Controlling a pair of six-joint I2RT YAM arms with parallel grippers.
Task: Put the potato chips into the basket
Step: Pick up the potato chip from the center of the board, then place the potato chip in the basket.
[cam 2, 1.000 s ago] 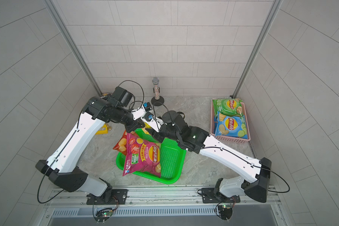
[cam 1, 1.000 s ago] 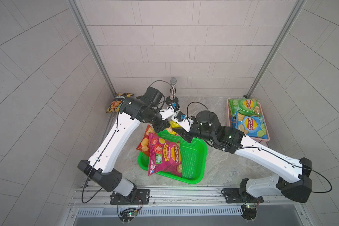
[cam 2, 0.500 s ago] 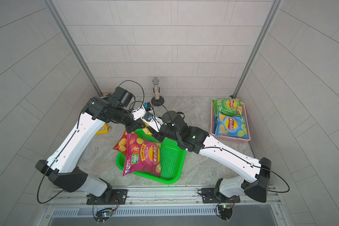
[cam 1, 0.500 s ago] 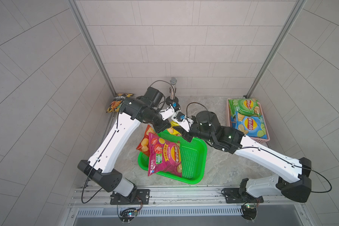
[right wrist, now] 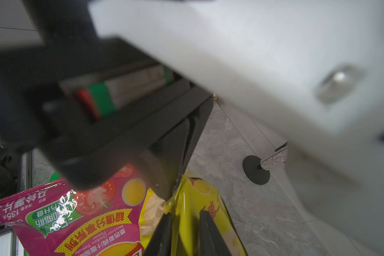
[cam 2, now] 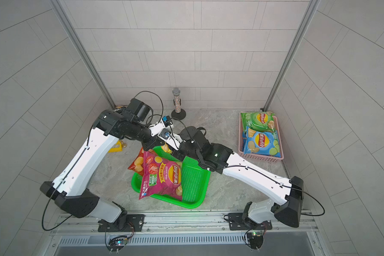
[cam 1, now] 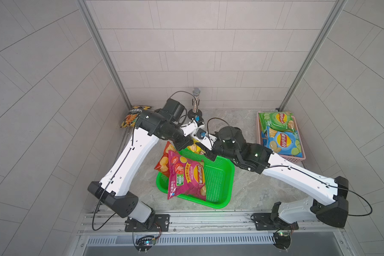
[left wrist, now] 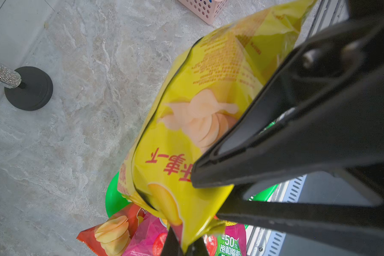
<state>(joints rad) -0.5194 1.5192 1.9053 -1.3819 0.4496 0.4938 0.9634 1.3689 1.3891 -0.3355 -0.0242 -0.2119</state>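
Unchanged from one second before: green basket (cam 1: 218, 179) and the magenta chip bag (cam 1: 186, 177) across it. The yellow chip bag (left wrist: 186, 133) hung over the basket's far-left corner, long axis roughly along the far rim. The left gripper (left wrist: 184, 246) pinched one corner tight; the right gripper (right wrist: 186, 235) straddled it, jaws narrowly apart, grip uncertain.

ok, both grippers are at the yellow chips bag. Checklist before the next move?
1. Left gripper shut on yellow bag: ok.
2. Right gripper straddles the bag's edge: ok.
3. Right grip closed firmly: cannot tell; fingers appear apart.
4. Bag over green basket's far rim: ok.
5. Bare mesh free in basket beside magenta bag: ok.
6. Magenta bag fully inside: not ok, overhangs the near rim.
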